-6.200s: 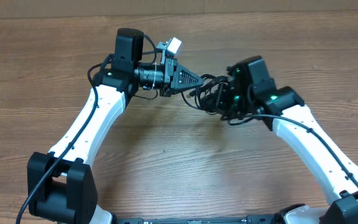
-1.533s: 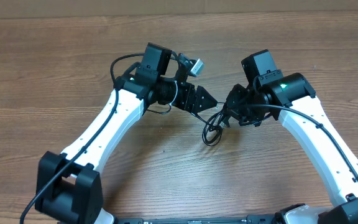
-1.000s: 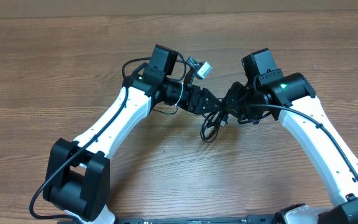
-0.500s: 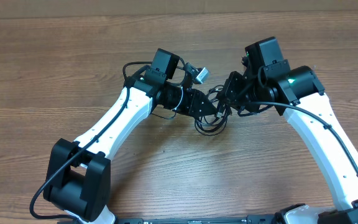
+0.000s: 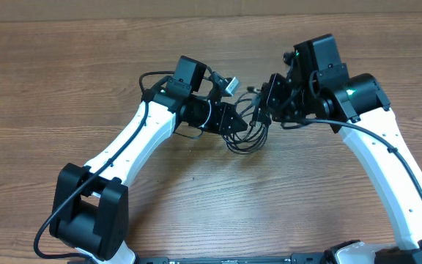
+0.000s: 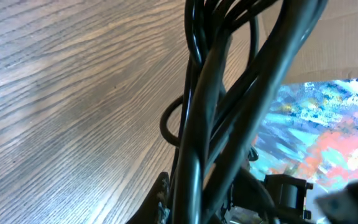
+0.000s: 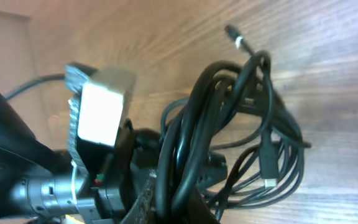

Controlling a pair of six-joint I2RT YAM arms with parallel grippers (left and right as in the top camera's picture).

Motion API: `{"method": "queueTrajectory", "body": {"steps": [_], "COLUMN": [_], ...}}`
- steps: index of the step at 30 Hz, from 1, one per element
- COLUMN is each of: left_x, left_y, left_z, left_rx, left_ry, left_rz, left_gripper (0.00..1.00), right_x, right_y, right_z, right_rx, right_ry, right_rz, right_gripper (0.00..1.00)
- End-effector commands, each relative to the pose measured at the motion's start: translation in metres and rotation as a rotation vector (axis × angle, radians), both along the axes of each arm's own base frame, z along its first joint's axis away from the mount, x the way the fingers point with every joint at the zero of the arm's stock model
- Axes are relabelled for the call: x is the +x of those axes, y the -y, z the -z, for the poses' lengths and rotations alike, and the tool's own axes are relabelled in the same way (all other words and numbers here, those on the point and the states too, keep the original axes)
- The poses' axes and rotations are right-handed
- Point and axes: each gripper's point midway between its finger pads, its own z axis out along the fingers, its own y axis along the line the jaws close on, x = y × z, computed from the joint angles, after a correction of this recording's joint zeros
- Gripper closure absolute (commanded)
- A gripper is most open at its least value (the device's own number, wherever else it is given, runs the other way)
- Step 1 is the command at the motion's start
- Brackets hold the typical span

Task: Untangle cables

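Note:
The cables [image 5: 246, 139] are a tangle of thin black strands held above the wooden table [image 5: 196, 205] between my two grippers. My left gripper [image 5: 242, 122] comes in from the left and is shut on the strands. In the left wrist view the cables [image 6: 197, 124] fill the frame, rising from my left gripper [image 6: 191, 208]. My right gripper [image 5: 268, 103] grips the same bundle from the right. Its wrist view shows the jaws of the right gripper [image 7: 188, 205] shut on the cables [image 7: 253, 106], with silvery plug tips [image 7: 234, 34] loose.
The left arm's wrist with its white camera [image 7: 101, 112] sits close beside the right gripper. A cardboard edge [image 5: 86, 9] runs along the table's back. The arm bases [image 5: 86, 220] stand at the front edge.
My left gripper has closed onto the cables. The right arm has moved back and a little right with the bundle, and the hanging loop has shifted left, under the left gripper.

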Motion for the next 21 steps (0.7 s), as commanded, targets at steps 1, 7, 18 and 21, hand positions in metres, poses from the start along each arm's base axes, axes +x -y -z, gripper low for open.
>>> {"method": "queueTrajectory", "body": {"steps": [1, 7, 18, 21], "left_x": [-0.003, -0.006, -0.008, -0.007], "left_y": [0.001, 0.0, -0.013, -0.02], "left_z": [-0.001, -0.001, 0.016, 0.024], "left_rx": [-0.017, -0.017, 0.084, 0.14], "left_ry": [-0.008, -0.021, 0.012, 0.02], "left_rz": [0.021, 0.029, 0.035, 0.027], "left_gripper": [0.96, 0.96, 0.96, 0.96], "right_x": [0.029, 0.054, 0.078, 0.078], "right_y": [0.004, 0.004, 0.081, 0.099], "right_z": [-0.045, -0.07, -0.068, -0.07], "right_rx": [0.017, 0.062, 0.189, 0.236], "right_ry": [0.204, 0.319, 0.16, 0.132], "right_rz": [0.027, 0.104, 0.59, 0.596], "right_gripper": [0.96, 0.96, 0.96, 0.96]}}
